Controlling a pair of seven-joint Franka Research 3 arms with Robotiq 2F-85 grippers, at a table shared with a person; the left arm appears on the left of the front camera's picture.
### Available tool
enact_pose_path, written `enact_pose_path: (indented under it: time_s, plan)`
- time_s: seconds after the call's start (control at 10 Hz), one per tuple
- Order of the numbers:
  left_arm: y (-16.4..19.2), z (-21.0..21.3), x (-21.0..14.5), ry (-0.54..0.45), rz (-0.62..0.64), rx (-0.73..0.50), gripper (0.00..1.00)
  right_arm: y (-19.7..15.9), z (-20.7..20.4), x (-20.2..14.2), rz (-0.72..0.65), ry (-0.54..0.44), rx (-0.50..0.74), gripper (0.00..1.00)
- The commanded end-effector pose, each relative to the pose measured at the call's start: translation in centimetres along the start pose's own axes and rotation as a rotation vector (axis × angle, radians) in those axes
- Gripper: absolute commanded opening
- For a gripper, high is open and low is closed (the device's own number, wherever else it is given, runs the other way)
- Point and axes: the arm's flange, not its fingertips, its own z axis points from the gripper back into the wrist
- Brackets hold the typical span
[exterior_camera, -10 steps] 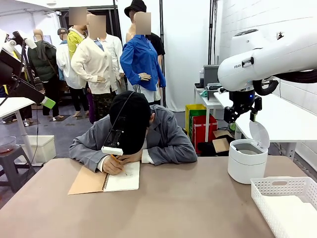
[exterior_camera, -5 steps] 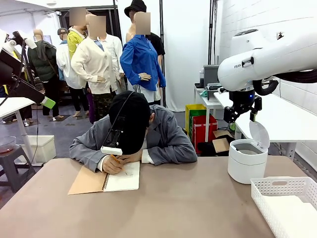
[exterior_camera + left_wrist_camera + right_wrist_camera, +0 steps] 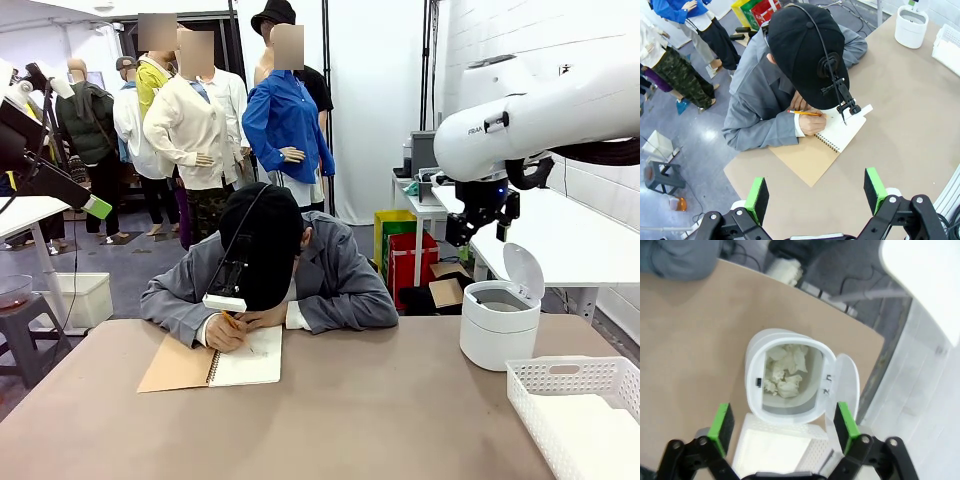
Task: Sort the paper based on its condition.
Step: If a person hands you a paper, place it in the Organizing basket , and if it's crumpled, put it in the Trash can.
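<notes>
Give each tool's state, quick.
Left tool: open, holding nothing.
Right tool: open, holding nothing, above the bin.

The right robot arm (image 3: 520,120) has dark letters on its white shell; "FRA" can be read, and the rest curves out of sight. The white bin's lid (image 3: 842,385) has small dark marks inside it, too small to read. No other words can be read
</notes>
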Motion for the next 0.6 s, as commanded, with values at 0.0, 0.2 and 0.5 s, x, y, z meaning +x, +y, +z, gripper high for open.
enact_pose_path:
  time_s: [0.0,0.2,0.5]
  plan:
    - [0.1,0.0,0.0,-0.002,0.001,0.002,1.00,2.4,1.4,-1.5,0.131,-0.071,0.070,1.00]
    - [0.1,0.0,0.0,-0.002,0.001,0.002,1.00,5.7,3.8,-1.5,0.229,-0.133,0.152,1.00]
    - [0.1,0.0,0.0,-0.002,0.001,0.002,1.00,9.7,6.6,-1.2,0.375,-0.286,0.200,1.00]
